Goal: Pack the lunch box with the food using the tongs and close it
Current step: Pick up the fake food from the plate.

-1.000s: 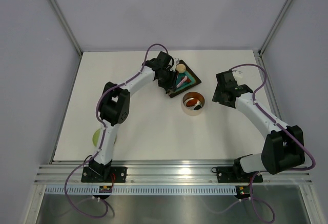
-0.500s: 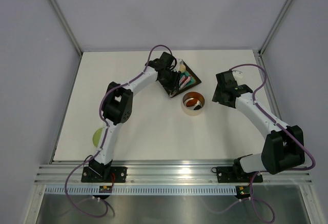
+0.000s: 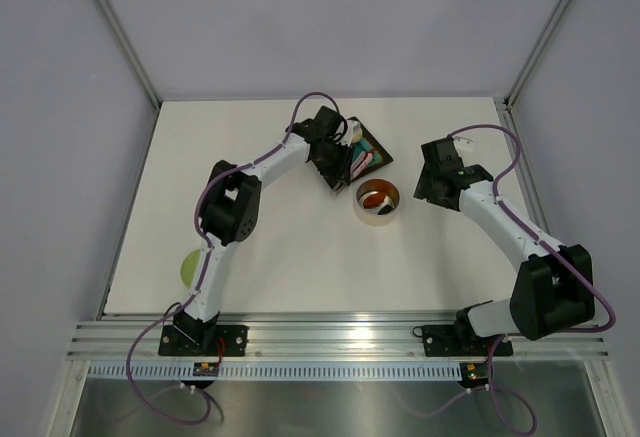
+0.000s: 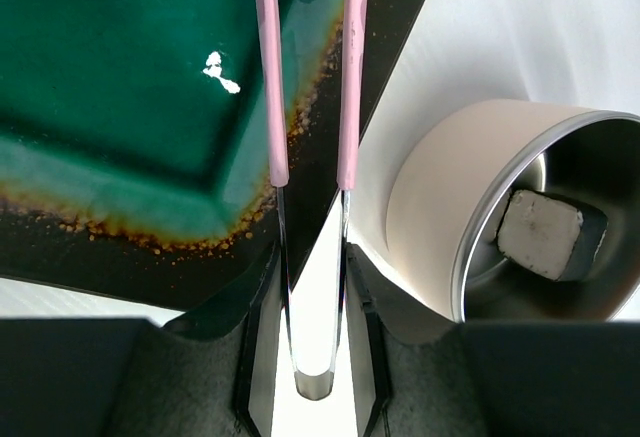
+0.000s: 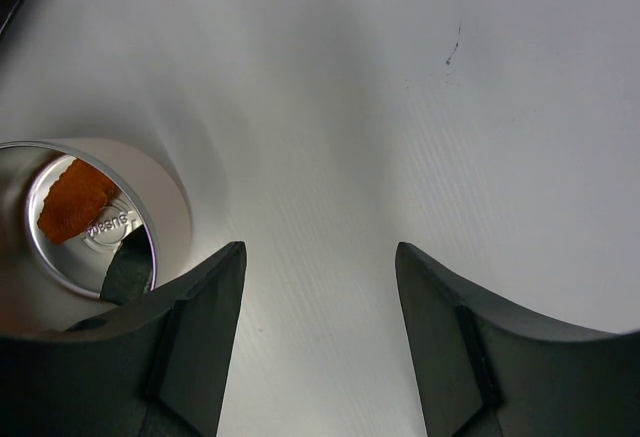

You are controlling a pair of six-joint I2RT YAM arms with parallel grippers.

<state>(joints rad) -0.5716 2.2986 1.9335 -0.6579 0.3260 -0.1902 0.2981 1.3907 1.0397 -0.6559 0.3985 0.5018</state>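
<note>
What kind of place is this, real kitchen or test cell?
Most likely a lab robot cell, not a kitchen: bare white table boxed in by blank pale walls, left arm and right arm bolted to an aluminium rail, and a teal tray and steel tin as props.

We read one embossed stamp [image 5: 108, 225], upside down, on the inner floor of the small round shiny steel tin [image 5: 168, 207]: apparently "SUS304".

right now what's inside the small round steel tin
Inside the small round shiny steel tin lie a small white block and an orange-red food piece. The tin's wall hides part of its floor, so more pieces cannot be ruled out.
</note>
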